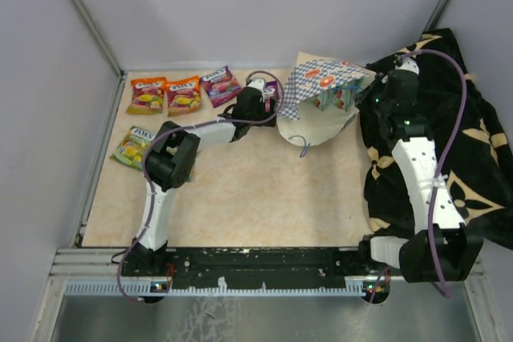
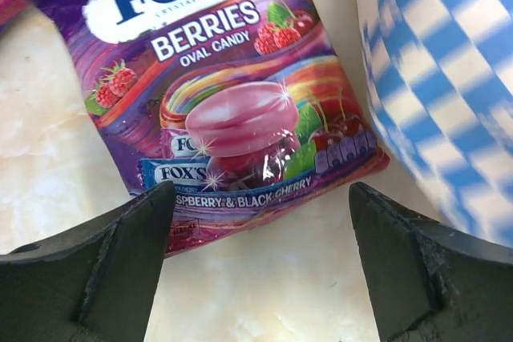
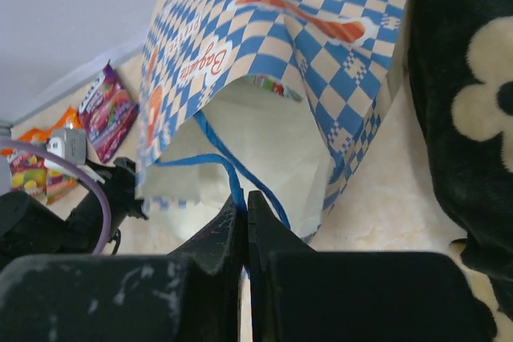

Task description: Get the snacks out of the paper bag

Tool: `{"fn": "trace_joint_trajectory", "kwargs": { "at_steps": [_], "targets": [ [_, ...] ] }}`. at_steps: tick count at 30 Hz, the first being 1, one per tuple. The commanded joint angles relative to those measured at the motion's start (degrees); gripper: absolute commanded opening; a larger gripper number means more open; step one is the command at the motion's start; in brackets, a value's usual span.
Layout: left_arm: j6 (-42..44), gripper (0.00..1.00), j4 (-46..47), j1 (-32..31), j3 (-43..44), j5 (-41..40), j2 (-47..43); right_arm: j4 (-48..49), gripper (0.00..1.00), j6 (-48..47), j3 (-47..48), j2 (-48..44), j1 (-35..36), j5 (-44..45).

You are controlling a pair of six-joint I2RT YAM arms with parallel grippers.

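The paper bag (image 1: pixel 314 86) lies tipped over at the back, its mouth facing the arms, with teal snacks (image 1: pixel 333 100) showing inside. My right gripper (image 3: pixel 244 198) is shut on the bag's blue cord handle (image 3: pixel 216 154), at the bag's right edge (image 1: pixel 370 90). A purple berry snack packet (image 2: pixel 232 94) lies flat on the table just left of the bag (image 2: pixel 449 78). My left gripper (image 2: pixel 260 198) hovers over the packet's lower edge, open, with nothing between its fingers. More snacks lie at the back left: two orange packets (image 1: pixel 147 95) (image 1: pixel 184 94), a purple one (image 1: pixel 220 86) and a green one (image 1: pixel 132 148).
A black cloth with gold flower marks (image 1: pixel 473 142) covers the right side of the table under the right arm. Grey walls close in the back and sides. Bare beige tabletop (image 1: pixel 264 190) stretches between the arms.
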Motion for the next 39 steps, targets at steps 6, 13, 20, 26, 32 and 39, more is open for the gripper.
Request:
{"fn": "trace_joint_trajectory", "kwargs": {
  "at_steps": [6,13,20,26,32,39],
  "targets": [
    [-5.2,0.95,-6.4,0.0,6.5,5.5,5.6,1.2,0.00,4.4,6.2,-2.8,-8.2,-0.9],
    [-3.3,0.99,-12.5,3.3,18.1,7.8,9.7,1.5,0.00,6.1,9.6,-1.8,-8.9,-1.9],
    [6.8,1.00,-12.7,6.1,15.4,12.1,0.0,-0.2,0.00,4.0,12.2,-1.4,-8.9,-1.1],
    [8.6,1.00,-14.9,11.8,16.0,12.3,-3.5,-4.8,0.00,1.6,18.5,-1.5,-8.0,-0.4],
    [9.8,1.00,-19.8,16.0,24.5,10.0,3.0,-7.3,0.00,-0.6,24.2,0.6,-4.4,0.9],
    [12.1,1.00,-26.3,16.9,31.7,10.8,10.7,-6.3,0.00,-0.9,23.6,2.1,-3.8,-0.9]
  ]
}}
